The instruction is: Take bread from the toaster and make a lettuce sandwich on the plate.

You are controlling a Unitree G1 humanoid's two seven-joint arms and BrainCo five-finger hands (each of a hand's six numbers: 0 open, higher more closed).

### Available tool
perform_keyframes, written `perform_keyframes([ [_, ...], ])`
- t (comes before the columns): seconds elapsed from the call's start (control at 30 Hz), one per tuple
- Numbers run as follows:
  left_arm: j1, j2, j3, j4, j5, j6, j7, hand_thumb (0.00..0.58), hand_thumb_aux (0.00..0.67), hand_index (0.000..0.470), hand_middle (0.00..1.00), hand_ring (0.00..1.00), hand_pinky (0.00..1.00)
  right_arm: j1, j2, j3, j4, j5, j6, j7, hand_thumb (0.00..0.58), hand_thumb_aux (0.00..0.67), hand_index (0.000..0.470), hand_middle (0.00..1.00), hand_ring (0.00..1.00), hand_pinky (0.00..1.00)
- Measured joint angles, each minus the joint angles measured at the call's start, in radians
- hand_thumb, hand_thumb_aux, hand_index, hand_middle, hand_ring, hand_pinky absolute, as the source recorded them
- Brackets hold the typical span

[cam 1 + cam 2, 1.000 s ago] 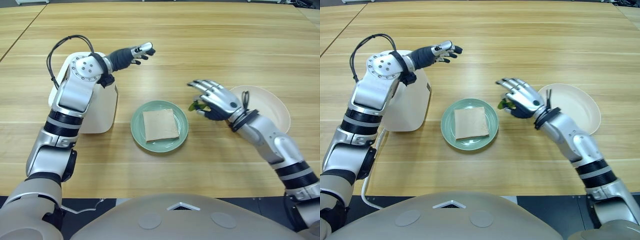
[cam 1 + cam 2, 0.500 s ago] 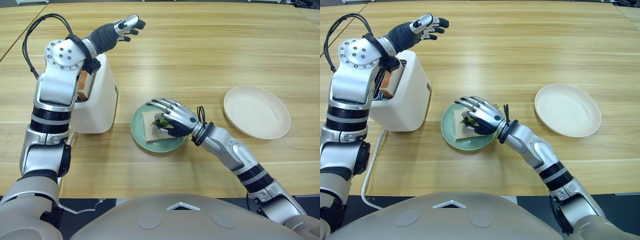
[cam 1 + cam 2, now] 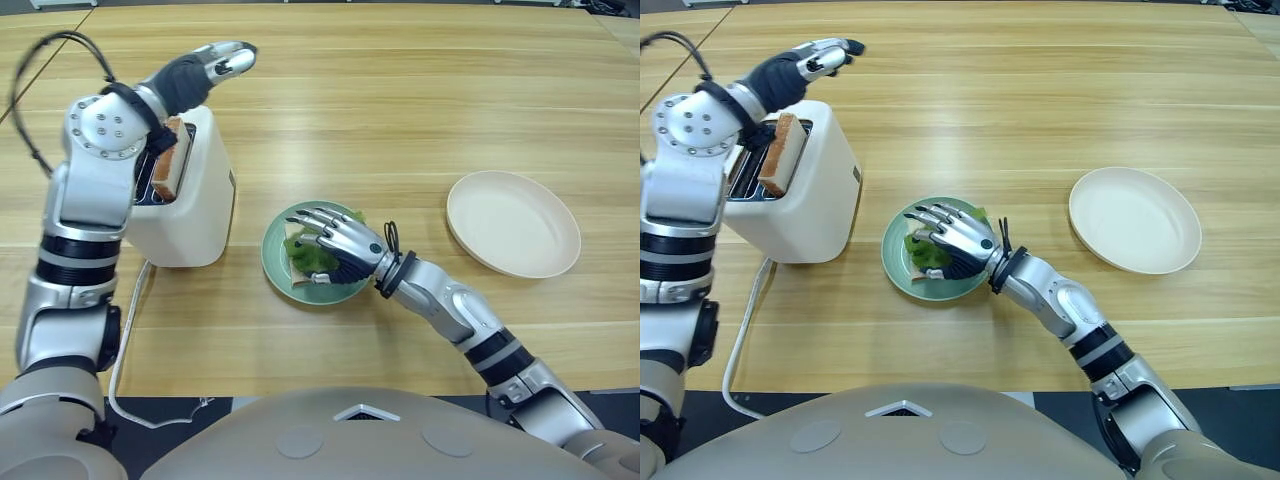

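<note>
Laying lettuce: we judge this the step in hand. The right hand (image 3: pixel 338 250) sits low over the green plate (image 3: pixel 272 262), with the lettuce (image 3: pixel 308 258) under its palm and on top of the bread slice (image 3: pixel 293 231) lying on that plate.
Right grip: we cannot tell whether it clamps the leaf or merely covers it, because the palm hides the contact.
Left hand (image 3: pixel 215 62): raised above and beyond the toaster (image 3: pixel 195 225), fingers stretched out and close together, holding nothing and not touching the toaster.
Toaster: white, standing on the table (image 3: pixel 420 90) just left of the green plate and apart from it.
Second slice (image 3: pixel 173 168): upright in the toaster slot, top edge showing.
Done, by our reading: one slice is out and on the plate, and the lettuce has been brought onto it.
Left to do: free the leaf if it is gripped, clear the right hand, lift the second slice from the slot and set it on the lettuce.
Progress: past halfway, we reckon, with the top slice not yet taken.
Other: a cream plate (image 3: pixel 512 222) lies well apart to the right, and the toaster's cable (image 3: pixel 125 330) trails toward the near table edge.
</note>
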Motion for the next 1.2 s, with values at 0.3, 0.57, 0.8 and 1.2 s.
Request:
perform_keyframes([
  [0.3,0.132,0.302,0.004,-0.058,0.431,-0.030,-0.011,0.000,0.000,0.000,0.00,0.00,0.00,0.042,-0.028,-0.224,-0.258,0.135,0.072,0.041,0.000,0.000,0.000,0.00,0.00,0.00],
  [0.57,0.198,0.300,-0.051,-0.005,0.463,-0.055,-0.117,0.000,0.000,0.000,0.00,0.00,0.00,0.040,-0.023,-0.263,-0.248,0.147,0.083,0.039,0.000,0.000,0.000,0.00,0.00,0.00],
  [0.8,0.199,0.261,-0.052,-0.028,0.459,-0.074,-0.154,0.580,0.670,0.470,0.00,0.00,0.00,0.040,-0.023,-0.268,-0.218,0.144,0.082,0.026,0.000,0.000,0.000,0.00,0.00,0.00],
  [1.2,0.181,0.181,-0.058,-0.030,0.381,-0.124,-0.211,0.580,0.670,0.470,0.00,0.00,0.00,0.040,-0.018,-0.267,-0.171,0.104,0.085,-0.029,0.000,0.000,0.000,0.00,0.00,0.00],
])
